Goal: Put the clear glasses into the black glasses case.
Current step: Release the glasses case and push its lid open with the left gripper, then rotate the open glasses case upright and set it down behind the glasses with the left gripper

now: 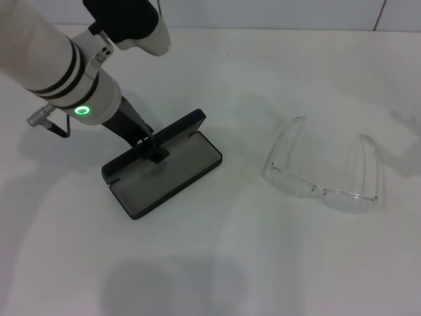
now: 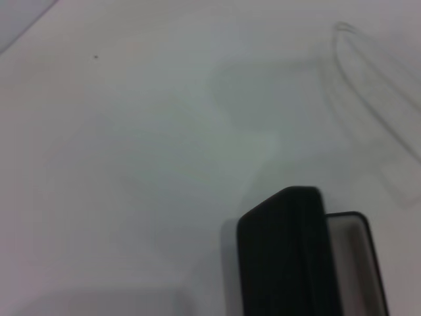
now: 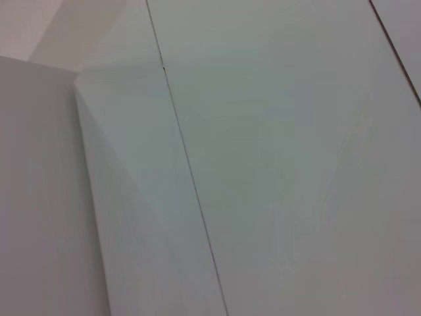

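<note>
At the black glasses case (image 1: 164, 172), left tool (image 1: 152, 150) clenched on the raised lid, propping it open for the clear glasses (image 1: 325, 172) lying well apart.

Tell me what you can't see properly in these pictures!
- Left claw: in the head view the arm covers it, so open or shut is unclear.
- Right claw: in no view; its wrist camera shows only white panels.
- Black glasses case: cut off by the left wrist view's edge.
- Clear glasses: faint and blurred there, plain in the head view.

open black glasses case (image 2: 283, 263), upright lid
</note>
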`<state>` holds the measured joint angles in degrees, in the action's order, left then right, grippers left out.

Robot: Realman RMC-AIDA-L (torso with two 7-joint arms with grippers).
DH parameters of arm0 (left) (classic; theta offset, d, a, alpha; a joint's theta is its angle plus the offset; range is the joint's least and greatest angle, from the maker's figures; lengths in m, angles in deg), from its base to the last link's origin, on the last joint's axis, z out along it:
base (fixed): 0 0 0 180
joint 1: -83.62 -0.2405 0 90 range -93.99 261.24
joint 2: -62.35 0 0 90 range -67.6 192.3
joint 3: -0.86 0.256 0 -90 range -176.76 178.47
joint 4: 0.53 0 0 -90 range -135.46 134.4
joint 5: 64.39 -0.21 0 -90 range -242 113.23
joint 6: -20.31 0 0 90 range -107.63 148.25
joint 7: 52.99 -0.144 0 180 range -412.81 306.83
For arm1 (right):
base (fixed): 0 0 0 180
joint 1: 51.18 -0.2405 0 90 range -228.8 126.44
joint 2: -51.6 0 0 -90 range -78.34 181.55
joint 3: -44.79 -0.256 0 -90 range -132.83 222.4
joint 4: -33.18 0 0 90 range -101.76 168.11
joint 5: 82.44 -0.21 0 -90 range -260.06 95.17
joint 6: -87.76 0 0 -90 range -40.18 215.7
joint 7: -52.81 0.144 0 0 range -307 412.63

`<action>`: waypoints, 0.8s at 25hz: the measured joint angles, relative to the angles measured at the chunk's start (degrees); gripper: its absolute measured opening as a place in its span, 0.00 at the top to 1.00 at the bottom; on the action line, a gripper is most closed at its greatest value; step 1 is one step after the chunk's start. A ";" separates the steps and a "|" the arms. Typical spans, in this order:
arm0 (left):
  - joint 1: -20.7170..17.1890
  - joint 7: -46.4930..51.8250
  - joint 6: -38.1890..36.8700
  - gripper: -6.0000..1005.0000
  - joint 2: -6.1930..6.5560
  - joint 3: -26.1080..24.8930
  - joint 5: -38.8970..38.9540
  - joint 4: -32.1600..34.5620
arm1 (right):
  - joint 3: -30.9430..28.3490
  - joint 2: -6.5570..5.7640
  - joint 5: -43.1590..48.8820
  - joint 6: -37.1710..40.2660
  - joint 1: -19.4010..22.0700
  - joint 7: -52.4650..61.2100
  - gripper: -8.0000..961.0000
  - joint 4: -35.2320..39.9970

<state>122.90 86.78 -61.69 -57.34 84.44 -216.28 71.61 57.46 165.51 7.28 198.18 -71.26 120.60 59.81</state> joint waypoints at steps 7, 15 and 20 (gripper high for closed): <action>1.26 -0.01 -2.00 0.45 -0.12 0.72 0.45 0.61 | -0.10 0.29 0.00 -0.50 0.42 -0.10 0.11 0.00; 1.30 0.03 -2.15 0.76 -0.10 1.46 0.48 1.28 | -0.11 0.06 -1.36 -0.11 1.31 -1.37 0.11 -1.98; -1.14 -0.37 -2.15 0.80 -0.10 4.55 0.53 7.42 | -0.10 0.00 -1.73 0.07 1.94 -1.52 0.11 -2.26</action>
<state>121.76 86.41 -63.84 -57.43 88.99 -215.75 79.03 57.36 165.51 5.55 198.25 -69.32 119.08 57.55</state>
